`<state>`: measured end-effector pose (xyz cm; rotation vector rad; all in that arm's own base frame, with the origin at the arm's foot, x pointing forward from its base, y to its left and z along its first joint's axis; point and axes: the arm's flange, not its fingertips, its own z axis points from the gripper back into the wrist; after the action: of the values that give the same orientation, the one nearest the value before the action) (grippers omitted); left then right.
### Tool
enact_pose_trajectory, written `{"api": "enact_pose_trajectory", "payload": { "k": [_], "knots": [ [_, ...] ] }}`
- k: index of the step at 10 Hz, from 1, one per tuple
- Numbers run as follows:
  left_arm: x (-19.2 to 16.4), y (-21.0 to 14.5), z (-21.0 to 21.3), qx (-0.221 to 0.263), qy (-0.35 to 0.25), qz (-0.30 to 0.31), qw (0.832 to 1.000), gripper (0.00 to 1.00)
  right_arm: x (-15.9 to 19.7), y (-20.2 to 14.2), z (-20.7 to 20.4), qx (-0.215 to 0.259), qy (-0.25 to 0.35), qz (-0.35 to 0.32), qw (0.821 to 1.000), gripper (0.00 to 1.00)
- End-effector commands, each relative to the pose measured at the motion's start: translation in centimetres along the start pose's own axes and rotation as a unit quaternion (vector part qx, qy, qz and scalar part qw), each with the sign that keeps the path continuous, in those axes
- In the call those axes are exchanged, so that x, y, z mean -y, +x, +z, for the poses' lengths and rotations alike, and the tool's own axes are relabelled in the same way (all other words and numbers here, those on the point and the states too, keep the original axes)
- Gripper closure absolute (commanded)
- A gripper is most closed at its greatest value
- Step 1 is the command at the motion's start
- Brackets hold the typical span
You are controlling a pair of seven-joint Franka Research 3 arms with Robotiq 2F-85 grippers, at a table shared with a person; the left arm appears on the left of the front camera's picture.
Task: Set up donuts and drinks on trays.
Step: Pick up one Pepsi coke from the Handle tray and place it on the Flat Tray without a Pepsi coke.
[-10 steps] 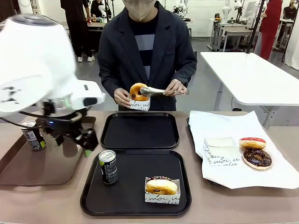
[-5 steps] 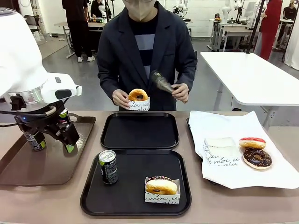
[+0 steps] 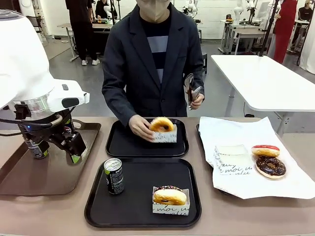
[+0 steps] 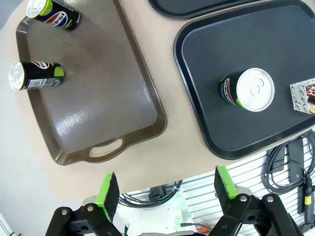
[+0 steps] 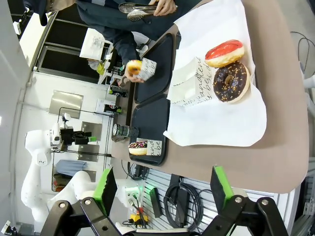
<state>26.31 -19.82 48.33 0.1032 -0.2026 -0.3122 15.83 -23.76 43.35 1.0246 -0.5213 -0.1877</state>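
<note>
Above the brown tray (image 4: 98, 123) at the left of the bench (image 3: 221, 216), the left claw (image 4: 165, 189) hangs wide open and empty. The right claw (image 5: 162, 189) is open too. On the brown tray stands a slim black can (image 4: 37, 76), probably the next drink. It looks rigid and smooth, likely slippery, and is best pinched mid-body. A person's hand (image 3: 140, 129) sets a donut (image 3: 161, 124) on the far black tray (image 3: 123, 142).

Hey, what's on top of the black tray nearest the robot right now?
On the near black tray: one can standing upright at its left, and one donut in a white paper holder toward its right. The holder covers the donut's lower part.
</note>
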Motion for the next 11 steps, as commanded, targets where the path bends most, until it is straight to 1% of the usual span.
{"api": "enact_pose_trajectory", "payload": {
  "k": [1, 2, 3, 4, 6, 7, 9, 10, 11],
  "knots": [
    [0.0, 0.0, 0.0, 0.000, 0.000, 0.000, 1.000, 0.00, -0.1, 0.3, 0.1, 0.010, 0.015, 0.006, 1.000, 0.00],
    [-3.5, 2.1, 2.1, 0.007, -0.065, 0.039, 0.997, 0.00, -0.1, 0.3, 0.1, 0.010, 0.015, 0.006, 1.000, 0.00],
    [-7.4, 2.6, 3.2, 0.005, -0.125, 0.077, 0.989, 0.00, -0.1, 0.3, 0.1, 0.010, 0.015, 0.006, 1.000, 0.00],
    [-11.6, 4.0, 4.1, 0.004, -0.150, 0.108, 0.983, 0.00, -0.1, 0.3, 0.1, 0.010, 0.015, 0.006, 1.000, 0.00],
    [-19.7, 6.8, 4.4, 0.011, -0.141, 0.178, 0.974, 0.00, -0.1, 0.3, 0.1, 0.010, 0.015, 0.006, 1.000, 0.00],
    [-22.1, 8.0, 4.4, 0.004, -0.130, 0.194, 0.972, 0.00, -0.1, 0.3, 0.1, 0.010, 0.015, 0.006, 1.000, 0.00],
    [-25.4, 8.1, 3.6, 0.005, -0.095, 0.236, 0.967, 0.00, -0.1, 0.3, 0.1, 0.010, 0.015, 0.006, 1.000, 0.00],
    [-25.7, 8.1, 3.2, 0.005, -0.079, 0.245, 0.966, 0.00, -0.1, 0.3, 0.1, 0.010, 0.015, 0.006, 1.000, 0.00],
    [-24.9, 7.8, 3.8, 0.014, -0.101, 0.231, 0.968, 0.00, -0.1, 0.3, 0.1, 0.010, 0.015, 0.006, 1.000, 0.00]
  ]
}}
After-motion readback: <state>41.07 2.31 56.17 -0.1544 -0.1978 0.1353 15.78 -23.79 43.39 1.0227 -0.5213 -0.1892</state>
